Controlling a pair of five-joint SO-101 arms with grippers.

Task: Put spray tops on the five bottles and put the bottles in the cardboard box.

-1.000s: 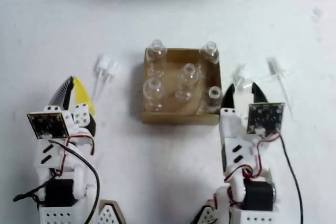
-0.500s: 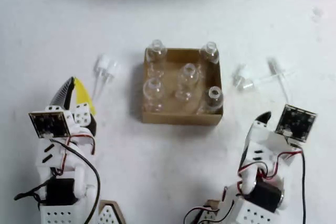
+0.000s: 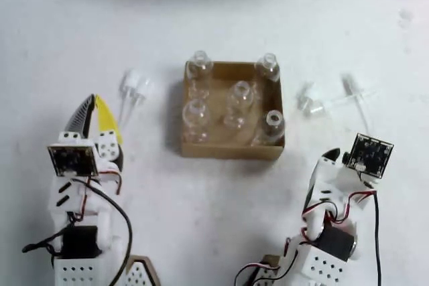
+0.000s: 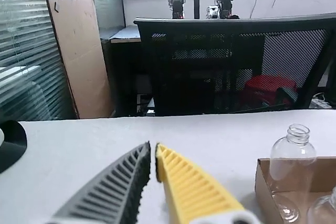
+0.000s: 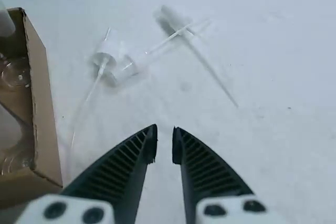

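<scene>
- White table (image 3: 214, 25) fills the high view, with a dark office chair (image 4: 236, 61) in the room beyond its far edge.
- Cardboard box (image 3: 231, 151): sits at the centre of the high view. All five bottles (image 3: 196, 115) stand upright inside it, and every neck is bare.
- Spray tops: two lie on the table just left of the box (image 3: 134, 88). The others lie scattered to its right (image 3: 308, 104), their thin tubes crossing. None touches a bottle.
- Progress, as judged: the bottles are in the box but uncapped, so the capping step is not begun and all five tops are left to fit.
- Left gripper (image 4: 153, 153): sits at the lower left of the high view, near the two left-hand tops, and points up the frame. Its grey and yellow fingers are slightly ajar and hold nothing.
- Right gripper (image 5: 164, 142): sits at the lower right of the high view, below the right-hand tops and apart from them. It is tipped down toward the table, its fingers slightly ajar with a narrow gap, and it is empty.
</scene>
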